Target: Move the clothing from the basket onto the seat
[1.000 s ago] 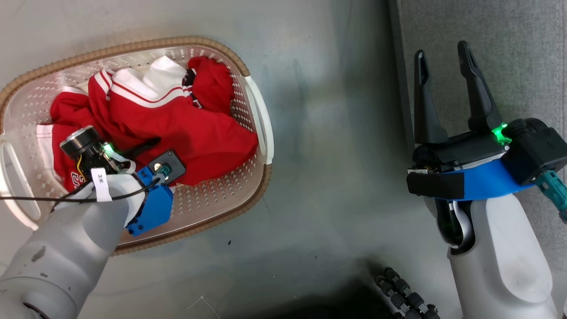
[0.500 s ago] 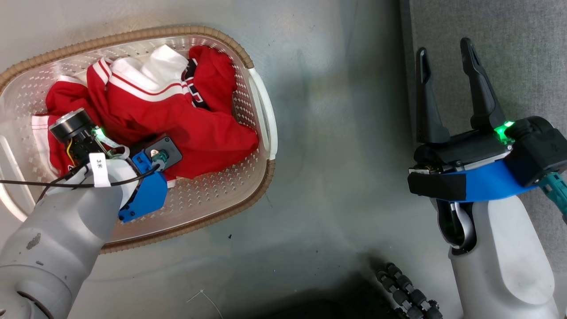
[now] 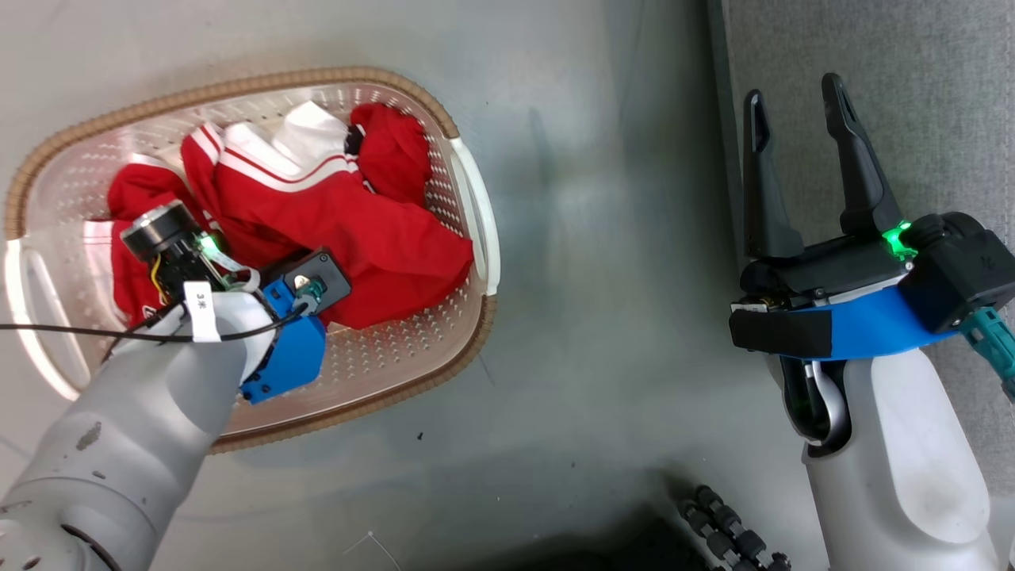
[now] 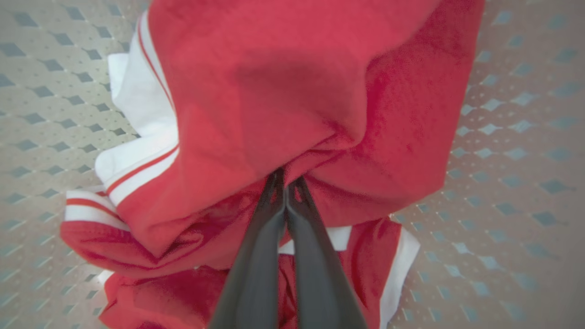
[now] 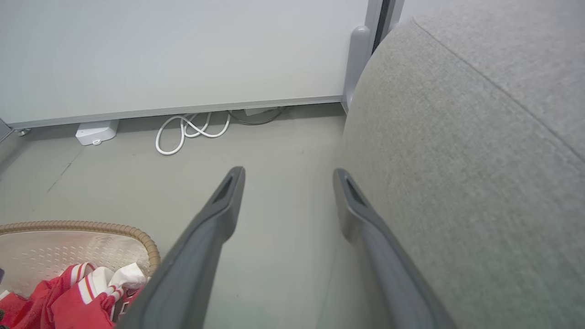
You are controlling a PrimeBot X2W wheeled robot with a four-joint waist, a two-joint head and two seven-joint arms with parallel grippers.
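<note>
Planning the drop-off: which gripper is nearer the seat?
Right. The right gripper hovers open at the seat's edge; the left gripper is down in the basket, shut on the clothing.

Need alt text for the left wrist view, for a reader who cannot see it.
The left end effector, its two dark fingers pressed together, pinches a fold of red clothing with white trim. The fabric is bunched in a heap over the cream perforated floor of the basket, which shows on both sides of it.
</note>
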